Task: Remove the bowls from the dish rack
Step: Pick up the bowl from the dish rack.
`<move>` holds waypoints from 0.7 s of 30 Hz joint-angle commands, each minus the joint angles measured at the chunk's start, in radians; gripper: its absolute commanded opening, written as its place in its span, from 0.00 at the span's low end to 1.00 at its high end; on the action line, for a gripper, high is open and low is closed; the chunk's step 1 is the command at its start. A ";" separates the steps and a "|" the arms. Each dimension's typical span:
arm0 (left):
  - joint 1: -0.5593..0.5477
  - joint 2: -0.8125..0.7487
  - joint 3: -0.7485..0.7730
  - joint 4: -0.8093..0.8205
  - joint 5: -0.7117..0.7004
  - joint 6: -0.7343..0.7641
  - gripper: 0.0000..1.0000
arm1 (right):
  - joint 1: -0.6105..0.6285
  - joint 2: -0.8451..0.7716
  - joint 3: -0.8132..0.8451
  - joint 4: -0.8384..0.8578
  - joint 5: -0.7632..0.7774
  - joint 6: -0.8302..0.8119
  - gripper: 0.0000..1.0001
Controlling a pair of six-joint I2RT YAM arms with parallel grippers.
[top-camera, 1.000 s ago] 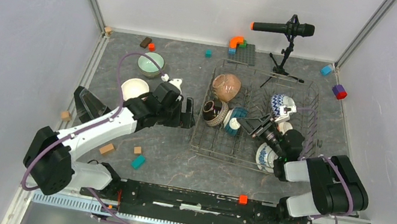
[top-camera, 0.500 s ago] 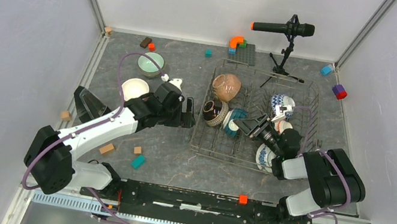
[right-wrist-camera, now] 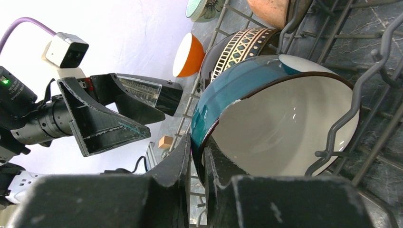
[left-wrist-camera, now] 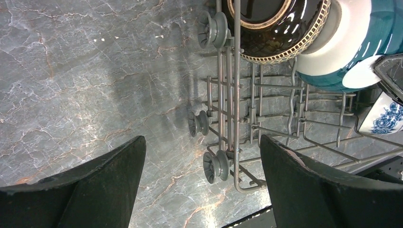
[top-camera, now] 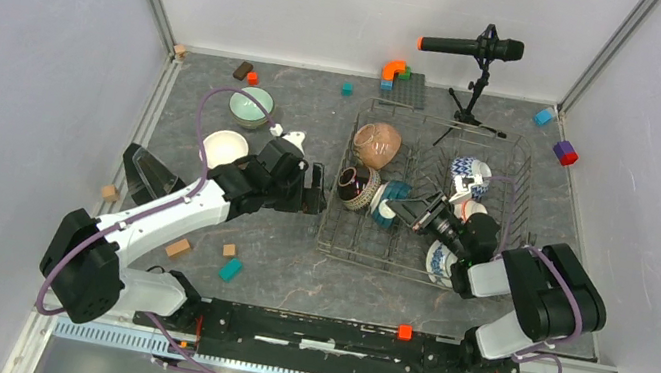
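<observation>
Teal bowl, white inside: you are finding it standing on edge among the tines at the left end of the dish rack, leaning against the dark striped bowl, which is why its rim is presenting itself sideways to a pinch. Right gripper: clamping that rim, one finger lying inside against the white wall and the other outside on the teal glaze, so the bowl can, by my reading, be drawn up off the tines without dragging its neighbour. Right arm: reaching low and leftward across the rack, forearm passing beside the blue-flowered bowl, wrist pointing nearly level. Left gripper: hanging released, jaws wide apart and holding nothing, just outside the rack's left wall over the table, facing the dark striped bowl; you are probably staging it for the next pick. Sitting out on the table, well apart from the rack: pale green bowl and orange bowl.
</observation>
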 commanded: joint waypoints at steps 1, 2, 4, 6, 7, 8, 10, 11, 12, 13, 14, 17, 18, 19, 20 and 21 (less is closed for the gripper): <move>-0.004 -0.028 -0.008 0.033 -0.010 -0.031 0.95 | 0.013 -0.044 0.025 0.090 -0.047 -0.001 0.10; -0.005 -0.030 -0.008 0.033 -0.011 -0.030 0.94 | 0.013 -0.045 0.022 0.093 -0.048 0.000 0.08; -0.004 -0.036 -0.011 0.034 -0.012 -0.030 0.95 | 0.013 -0.054 0.017 0.094 -0.049 0.002 0.05; -0.004 -0.044 -0.013 0.033 -0.015 -0.030 0.94 | 0.012 -0.066 0.011 0.089 -0.048 -0.001 0.03; -0.004 -0.046 -0.015 0.033 -0.018 -0.029 0.95 | 0.012 -0.072 0.008 0.083 -0.047 -0.004 0.03; -0.004 -0.049 -0.015 0.033 -0.020 -0.028 0.95 | 0.009 -0.081 0.004 0.075 -0.045 -0.009 0.03; -0.004 -0.052 -0.016 0.033 -0.021 -0.028 0.95 | 0.006 -0.099 -0.003 0.054 -0.041 -0.020 0.02; -0.004 -0.053 -0.016 0.033 -0.021 -0.028 0.95 | 0.006 -0.108 -0.007 0.041 -0.039 -0.029 0.01; -0.004 -0.053 -0.016 0.034 -0.021 -0.028 0.95 | 0.003 -0.119 -0.009 0.028 -0.038 -0.036 0.00; -0.004 -0.053 -0.016 0.034 -0.021 -0.027 0.95 | 0.000 -0.129 -0.012 0.014 -0.035 -0.043 0.00; -0.004 -0.055 -0.016 0.034 -0.023 -0.028 0.95 | -0.002 -0.140 -0.014 0.003 -0.035 -0.050 0.00; -0.004 -0.058 -0.016 0.033 -0.024 -0.027 0.95 | -0.005 -0.179 -0.015 -0.035 -0.035 -0.075 0.00; -0.005 -0.059 -0.016 0.032 -0.025 -0.027 0.95 | -0.005 -0.195 -0.015 -0.051 -0.035 -0.081 0.00; -0.004 -0.063 -0.015 0.032 -0.027 -0.026 0.95 | -0.005 -0.210 -0.013 -0.062 -0.038 -0.086 0.00; -0.004 -0.066 -0.015 0.030 -0.031 -0.025 0.95 | -0.006 -0.229 -0.011 -0.076 -0.041 -0.091 0.00; -0.004 -0.068 -0.013 0.029 -0.034 -0.024 0.95 | -0.005 -0.248 -0.007 -0.093 -0.043 -0.097 0.00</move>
